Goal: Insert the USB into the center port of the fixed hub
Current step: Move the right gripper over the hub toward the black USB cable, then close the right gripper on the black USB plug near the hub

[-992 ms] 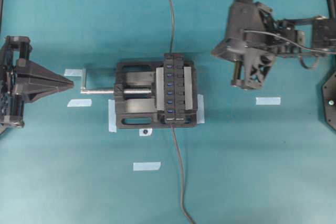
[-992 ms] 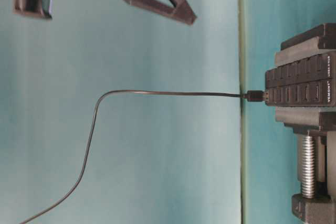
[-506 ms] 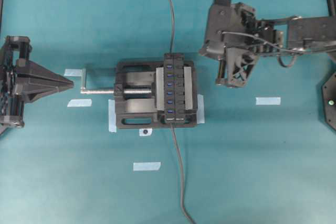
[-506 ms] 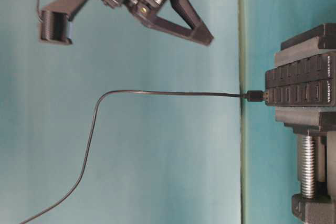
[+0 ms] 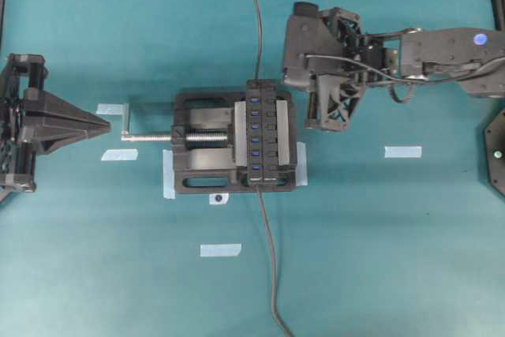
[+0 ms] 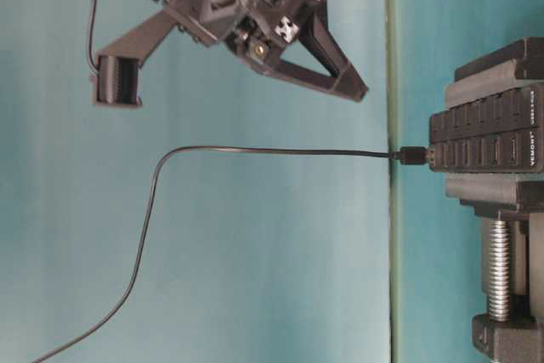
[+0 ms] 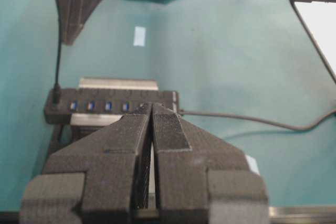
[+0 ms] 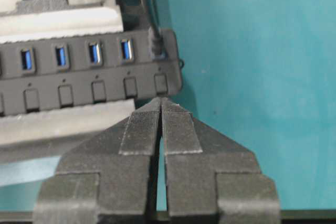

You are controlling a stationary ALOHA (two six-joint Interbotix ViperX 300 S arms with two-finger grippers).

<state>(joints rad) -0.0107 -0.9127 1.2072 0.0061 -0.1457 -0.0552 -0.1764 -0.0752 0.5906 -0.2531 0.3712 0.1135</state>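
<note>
The fixed hub (image 5: 263, 133) is a narrow black strip with blue sockets, clamped in a vise. The USB (image 8: 156, 43) stands plugged into the end socket of the row, not the centre one. It also shows in the table-level view as the USB (image 6: 414, 155), and its thin cable (image 5: 256, 21) runs off the far edge. My right gripper (image 8: 161, 99) is shut and holds nothing. It hovers above the table beside that end of the hub (image 8: 79, 72), tips apart from it (image 6: 361, 91). My left gripper (image 5: 106, 125) is shut and empty at the left, its tips (image 7: 152, 106) pointing at the hub (image 7: 105, 103).
The black vise (image 5: 201, 167) holds the hub, and its silver screw and crank (image 5: 142, 137) point toward the left gripper. A second cable (image 5: 270, 258) leaves the hub's near end toward the front edge. Blue tape strips (image 5: 402, 151) lie on the teal table.
The right arm has swung left and come down toward the plugged end of the hub, its gripper still shut. The left arm, hub and cables have not moved.
</note>
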